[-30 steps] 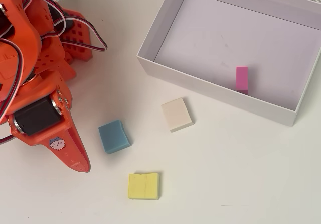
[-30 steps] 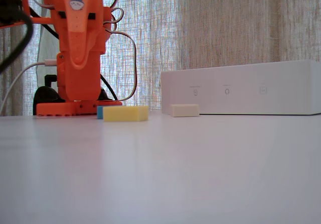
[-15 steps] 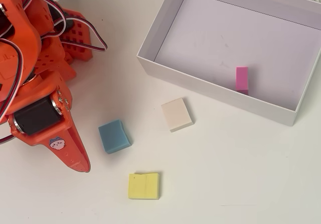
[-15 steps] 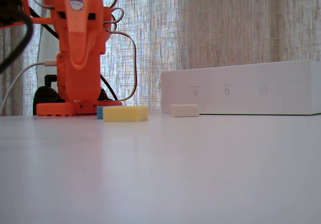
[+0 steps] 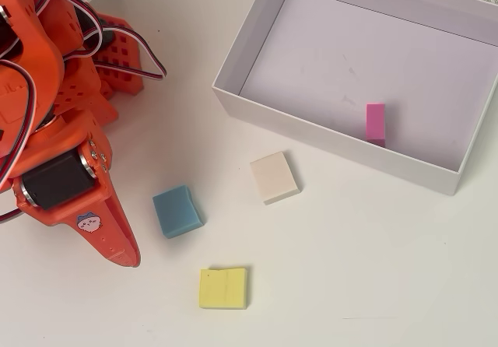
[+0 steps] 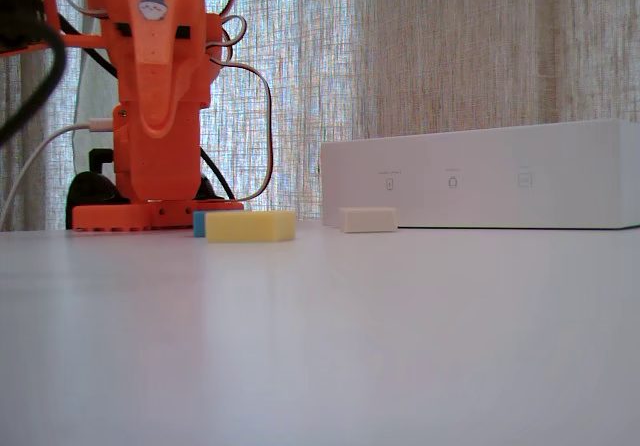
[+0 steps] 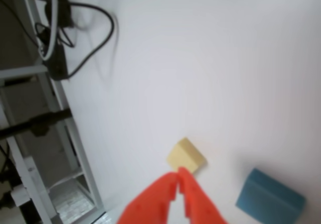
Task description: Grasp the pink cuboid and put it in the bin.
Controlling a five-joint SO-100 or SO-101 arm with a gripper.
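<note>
The pink cuboid (image 5: 375, 123) stands on its edge inside the bin (image 5: 257, 47), near the bin's front wall in the overhead view. The bin also shows in the fixed view (image 6: 480, 176), where its wall hides the pink cuboid. My orange gripper (image 5: 124, 255) is shut and empty, held over the table at the left, far from the bin, beside the blue block (image 5: 177, 211). In the wrist view its fingertips (image 7: 179, 175) meet, with nothing between them.
A cream block (image 5: 274, 177), a blue block and a yellow block (image 5: 223, 288) lie on the white table between the arm and the bin. The arm's base (image 5: 70, 75) and cables fill the upper left. A shelf and cables (image 7: 45, 83) stand beyond the table edge.
</note>
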